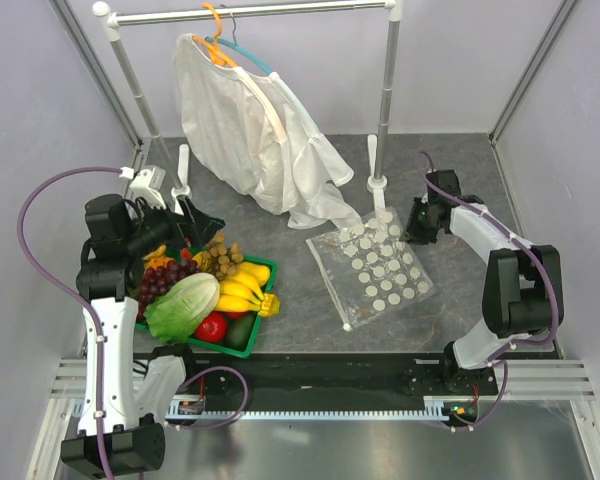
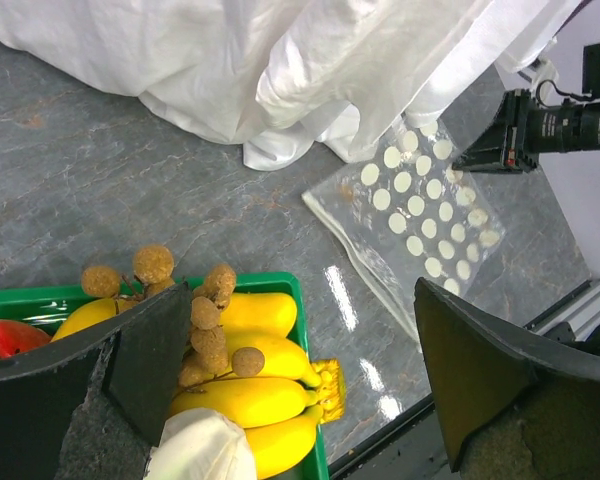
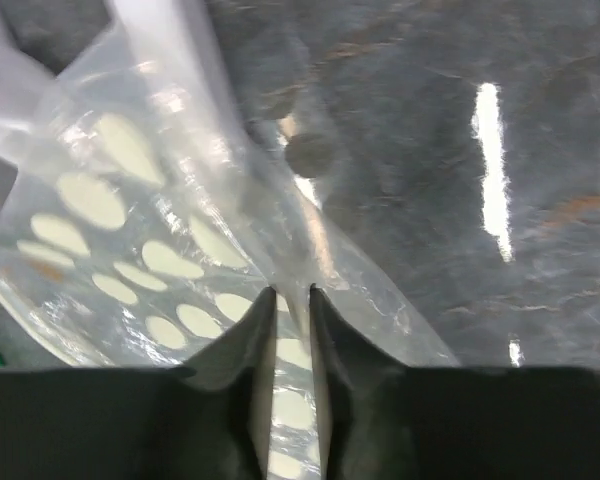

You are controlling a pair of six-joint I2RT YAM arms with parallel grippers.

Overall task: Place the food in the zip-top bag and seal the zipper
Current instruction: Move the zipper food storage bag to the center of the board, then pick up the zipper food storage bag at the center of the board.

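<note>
The zip-top bag [image 1: 380, 270] lies flat on the grey table, clear with white dots; the white garment's hem overlaps its far corner. The zipper appears as a thicker strip along the bag's left edge [image 1: 328, 285]. My right gripper [image 1: 412, 232] is at the bag's far right corner. In the right wrist view it [image 3: 291, 292] is slightly open at a fold of the bag's film [image 3: 130, 210]. My left gripper [image 2: 300, 340] hangs open over the green basket [image 1: 252, 347], its left finger beside the tan berry bunch [image 2: 208, 330]. Purple grapes [image 1: 163, 280] and a red ball [image 1: 212, 326] also lie in the basket.
A lettuce head [image 1: 185, 305] and yellow bananas [image 1: 245, 285] fill the basket. The white garment [image 1: 250, 130] hangs from a rail at the back, between two posts [image 1: 378, 150]. Enclosure walls stand on both sides.
</note>
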